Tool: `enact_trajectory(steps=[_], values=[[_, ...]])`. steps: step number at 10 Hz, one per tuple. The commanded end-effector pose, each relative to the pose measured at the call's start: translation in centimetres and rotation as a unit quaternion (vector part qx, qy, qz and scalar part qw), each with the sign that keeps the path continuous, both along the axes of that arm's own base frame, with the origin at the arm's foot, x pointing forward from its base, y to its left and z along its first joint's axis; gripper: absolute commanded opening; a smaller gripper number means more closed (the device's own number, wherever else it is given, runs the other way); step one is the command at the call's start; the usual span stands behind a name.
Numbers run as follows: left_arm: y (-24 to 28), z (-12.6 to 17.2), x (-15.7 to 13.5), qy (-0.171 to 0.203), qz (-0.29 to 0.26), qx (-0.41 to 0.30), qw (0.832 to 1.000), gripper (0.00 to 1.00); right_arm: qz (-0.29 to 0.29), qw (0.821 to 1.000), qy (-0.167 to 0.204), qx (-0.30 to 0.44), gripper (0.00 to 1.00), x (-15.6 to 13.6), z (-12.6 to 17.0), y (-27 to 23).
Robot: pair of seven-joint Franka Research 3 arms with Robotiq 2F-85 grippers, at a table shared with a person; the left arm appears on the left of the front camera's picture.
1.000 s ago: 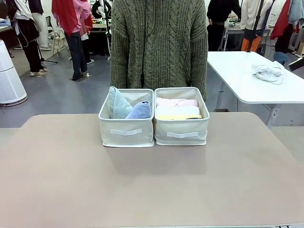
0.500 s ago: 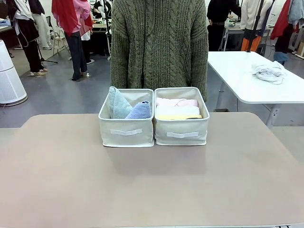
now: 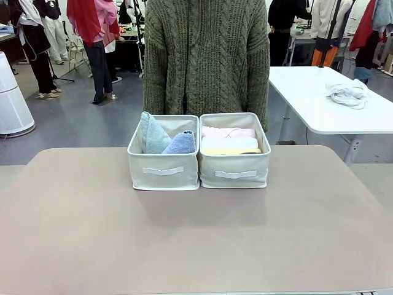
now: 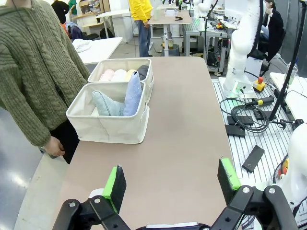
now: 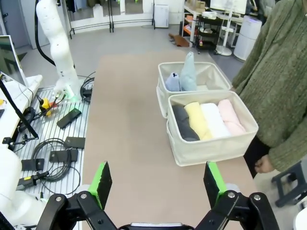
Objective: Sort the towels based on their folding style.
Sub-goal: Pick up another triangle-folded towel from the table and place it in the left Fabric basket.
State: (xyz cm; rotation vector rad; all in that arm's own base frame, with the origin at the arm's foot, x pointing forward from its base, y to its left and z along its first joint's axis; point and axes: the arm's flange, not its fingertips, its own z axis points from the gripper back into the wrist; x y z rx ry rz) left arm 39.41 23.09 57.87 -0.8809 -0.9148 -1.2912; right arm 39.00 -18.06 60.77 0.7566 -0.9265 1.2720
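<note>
The table (image 3: 196, 233) has a smooth, matt tan top. The two boxes (image 3: 163, 166) (image 3: 234, 165) are of cream woven cloth, soft-walled and matt. The towels (image 5: 206, 120) inside look like nubby terry cloth, dull and fuzzy, though the weave is hard to make out from here. The person's sweater (image 3: 206, 55) is a thick, rough cable knit. The pads (image 4: 114, 181) on the fingers look like matt green rubber, set on black, slightly glossy plastic or metal.
</note>
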Motion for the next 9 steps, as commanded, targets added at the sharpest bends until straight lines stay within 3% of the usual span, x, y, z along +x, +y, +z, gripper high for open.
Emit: enact_trajectory(steps=[1,9], values=[[-0.02,0.10,-0.21,-0.002,0.001,-0.002,1.000,1.00,-0.004,1.000,-0.002,-0.005,1.00,-0.14,-0.25,0.02],[-0.02,0.10,-0.21,-0.002,0.001,-0.002,1.000,1.00,-0.004,1.000,-0.002,-0.005,1.00,-0.14,-0.25,0.02]])
